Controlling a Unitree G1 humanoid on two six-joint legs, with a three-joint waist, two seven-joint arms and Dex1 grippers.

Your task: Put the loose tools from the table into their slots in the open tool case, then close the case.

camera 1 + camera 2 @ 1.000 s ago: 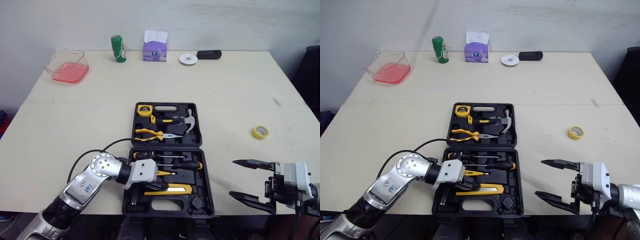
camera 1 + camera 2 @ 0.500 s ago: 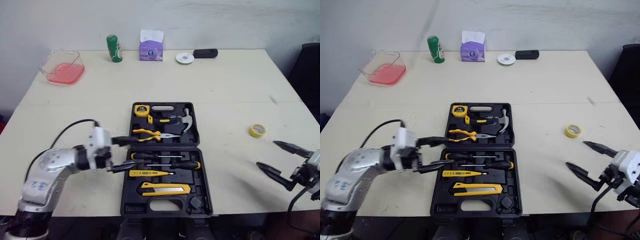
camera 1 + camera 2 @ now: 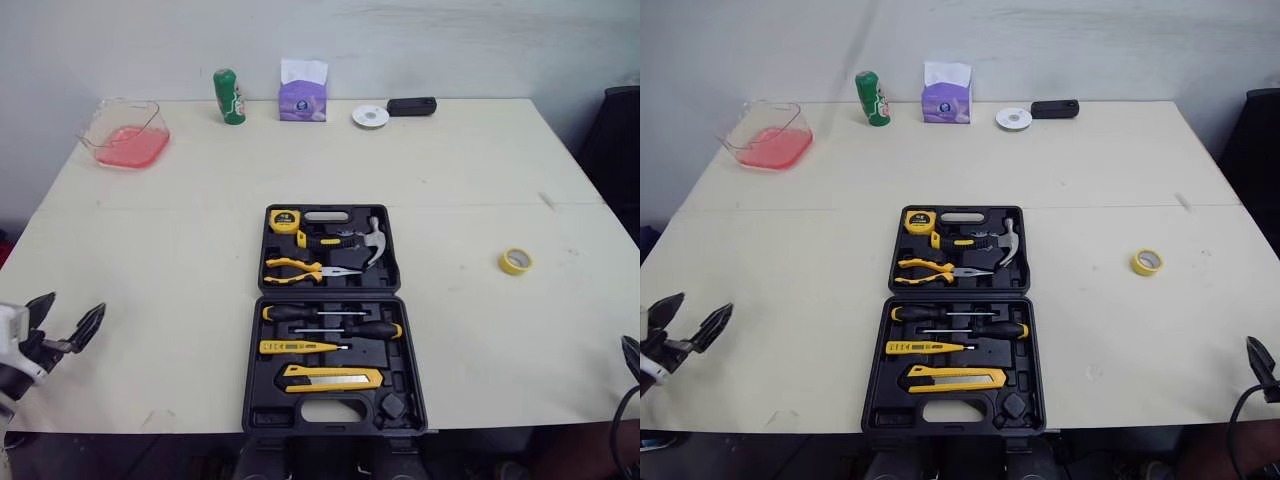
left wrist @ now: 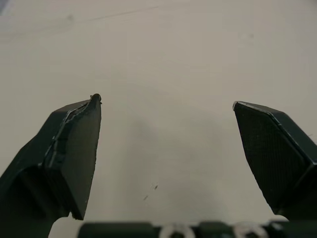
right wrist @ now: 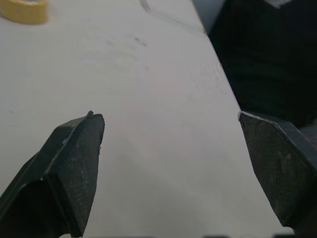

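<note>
At 8 o'clock on the beige worktop, the left gripper is held wide and empty; at 4 o'clock the right gripper is spread likewise. Centrally, the open black plastic tool case is laid lengthwise from 6 to 12, hinge crosswise. Slots look filled, so closing is judged next: the far half must be folded over. A yellow tape roll is seen at 3.

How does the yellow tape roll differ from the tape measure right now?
The tape roll lies loose on the table, right of the case; the tape measure sits slotted in the case's far left corner. The roll is an open ring; the measure is a solid body. Both are yellow.
</note>
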